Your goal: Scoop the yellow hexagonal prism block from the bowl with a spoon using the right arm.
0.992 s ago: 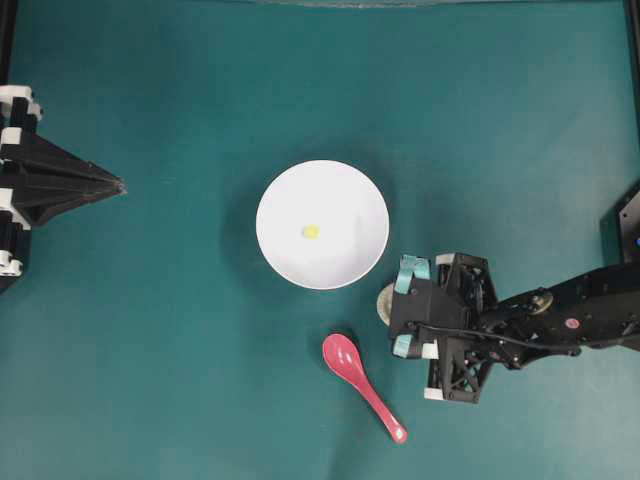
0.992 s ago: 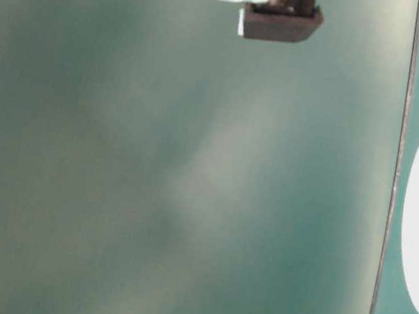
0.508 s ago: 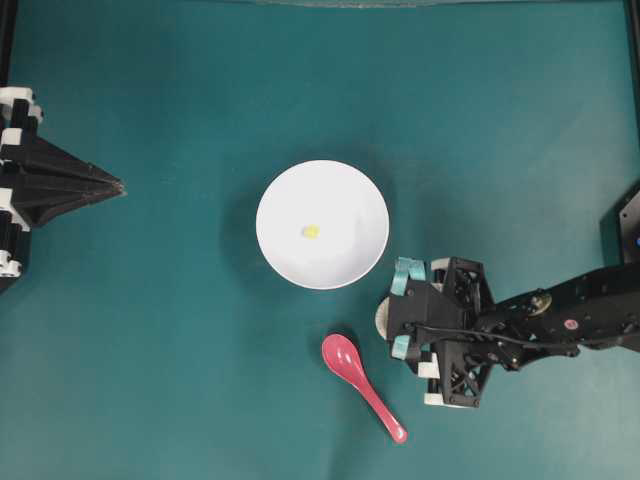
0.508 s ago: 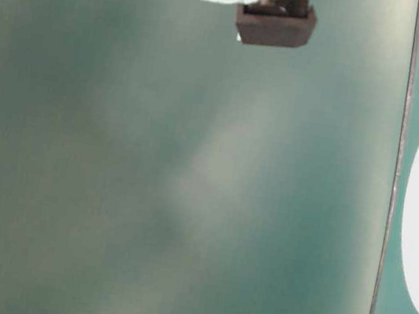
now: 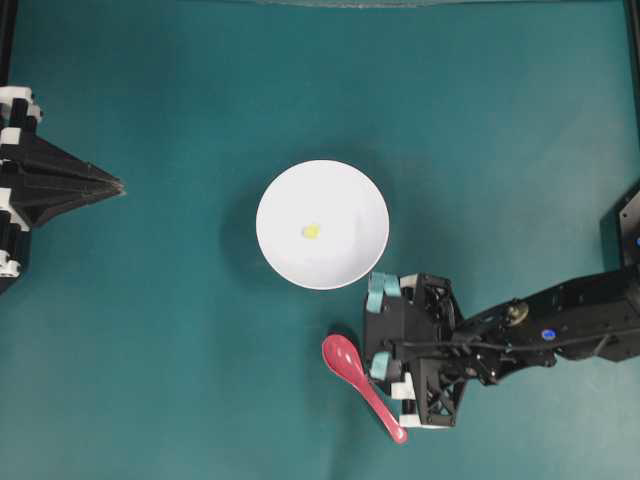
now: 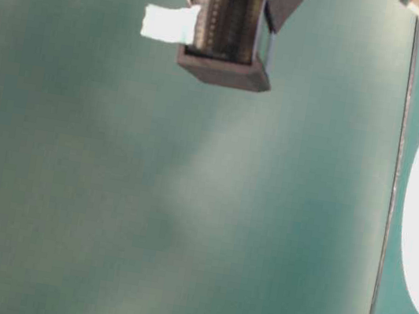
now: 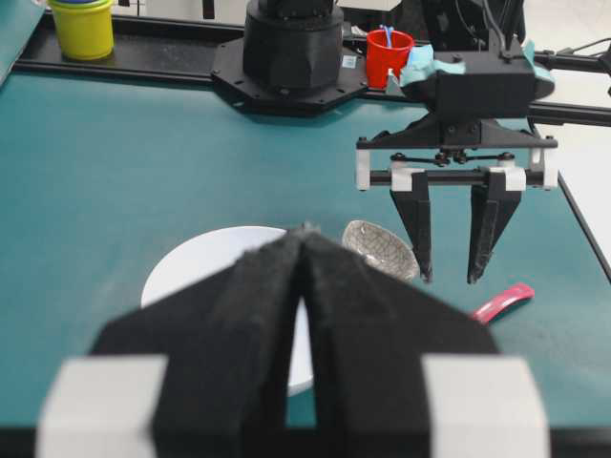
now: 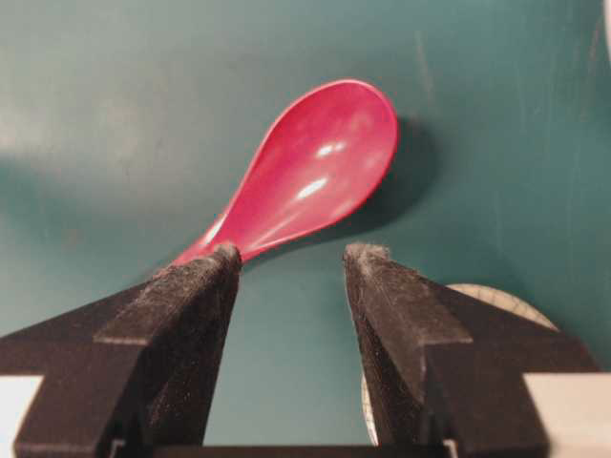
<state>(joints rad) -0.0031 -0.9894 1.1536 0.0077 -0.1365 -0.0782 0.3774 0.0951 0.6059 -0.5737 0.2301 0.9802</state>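
The white bowl (image 5: 322, 225) sits mid-table with the tiny yellow hexagonal prism block (image 5: 311, 231) lying inside it. The pink-red spoon (image 5: 345, 358) lies on the mat in front of the bowl, its handle running to the lower right. My right gripper (image 5: 372, 328) hovers open just right of the scoop. In the right wrist view the spoon (image 8: 320, 162) lies ahead, and its handle passes under one finger of the open right gripper (image 8: 291, 253), with only mat between the fingers. My left gripper (image 5: 118, 186) rests shut at the far left.
A small speckled spoon rest (image 7: 380, 250) stands between the bowl (image 7: 205, 267) and the right gripper (image 7: 449, 277), and shows beside one finger (image 8: 496, 301). A red cup (image 7: 389, 55) and a yellow cup (image 7: 83, 26) stand beyond the mat's far edge.
The right arm has moved left and toward the front of the table, from beside the spoon rest to right next to the spoon. The left arm has not moved.
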